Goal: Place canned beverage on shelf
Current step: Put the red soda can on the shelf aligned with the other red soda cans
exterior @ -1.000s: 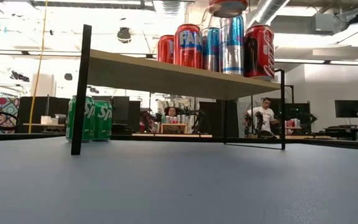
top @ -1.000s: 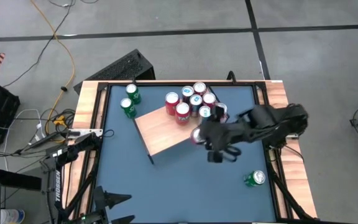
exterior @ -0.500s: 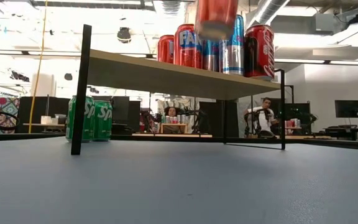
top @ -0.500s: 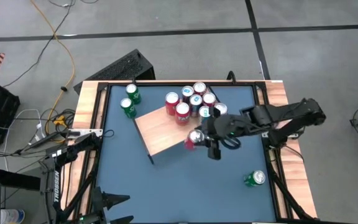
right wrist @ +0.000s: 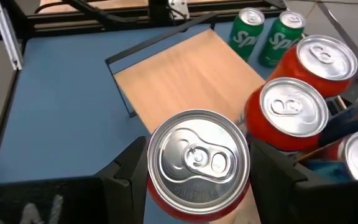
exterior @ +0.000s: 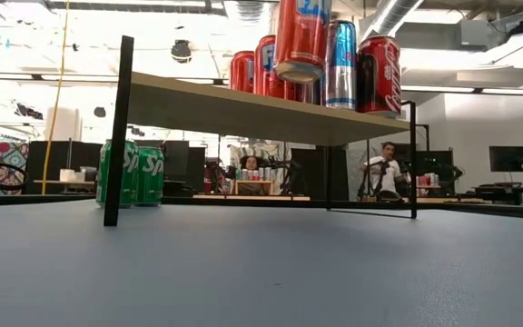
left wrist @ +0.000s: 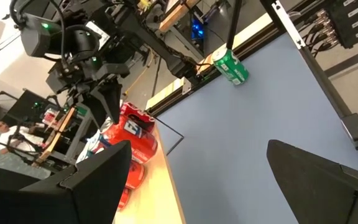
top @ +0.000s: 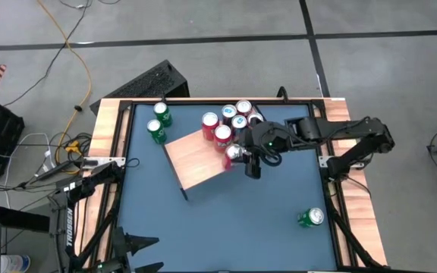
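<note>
Red can [top: 231, 154] in the right gripper [top: 243, 155] sits at the centre of the high view, over the right edge of the shelf [top: 196, 159]. In the right wrist view the two dark fingers [right wrist: 126, 171] press against either side of the can, whose silver top faces the camera. In the low view, top centre of the frame, the can's bottom hangs just above the board and is slightly tilted, clear of the wood.

Behind the held can, toward the upper centre of the high view, a cluster of red and blue cans [top: 237, 121] stands upright on the shelf's far end. Two green cans [top: 158, 123] stand on the blue tabletop [top: 226, 220] at the upper left of the high view, just beyond the shelf's corner; in the low view they appear under the board at the left. Another green can [top: 310, 218] stands upright at the lower right of the table, well apart from everything else.

The left gripper [left wrist: 194, 171] waits at the lower left of the high view, its fingers spread wide with nothing between them.

People sit in the room behind the table in the low view.
</note>
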Action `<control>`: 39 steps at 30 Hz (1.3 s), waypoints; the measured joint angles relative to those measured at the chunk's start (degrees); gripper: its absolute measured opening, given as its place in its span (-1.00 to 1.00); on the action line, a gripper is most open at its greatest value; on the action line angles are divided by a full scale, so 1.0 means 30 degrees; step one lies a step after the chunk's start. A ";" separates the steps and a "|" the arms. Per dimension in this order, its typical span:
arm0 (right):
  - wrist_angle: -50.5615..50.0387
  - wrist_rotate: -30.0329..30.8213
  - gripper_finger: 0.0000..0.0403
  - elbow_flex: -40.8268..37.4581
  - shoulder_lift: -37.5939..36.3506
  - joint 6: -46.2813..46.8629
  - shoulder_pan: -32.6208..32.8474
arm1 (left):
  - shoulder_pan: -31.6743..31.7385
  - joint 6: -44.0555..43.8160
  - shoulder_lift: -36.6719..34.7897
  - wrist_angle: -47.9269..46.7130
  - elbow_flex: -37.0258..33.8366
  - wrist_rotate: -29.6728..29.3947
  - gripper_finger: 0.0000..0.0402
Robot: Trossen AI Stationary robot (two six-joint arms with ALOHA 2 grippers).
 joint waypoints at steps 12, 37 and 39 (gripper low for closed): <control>-0.0690 -0.0583 0.01 0.0000 0.0000 -0.0127 -0.0737 | 0.0000 -0.0007 0.0000 -0.0007 0.0000 0.0001 0.80; -0.0668 -0.0143 0.16 -0.0561 0.1195 -0.0960 -0.0883 | 0.0000 -0.0044 0.0000 -0.0007 0.0000 0.0001 0.80; -0.0773 -0.0094 0.16 -0.0561 0.1187 -0.0961 -0.0934 | 0.0000 -0.0044 0.0000 -0.0007 0.0000 0.0001 0.80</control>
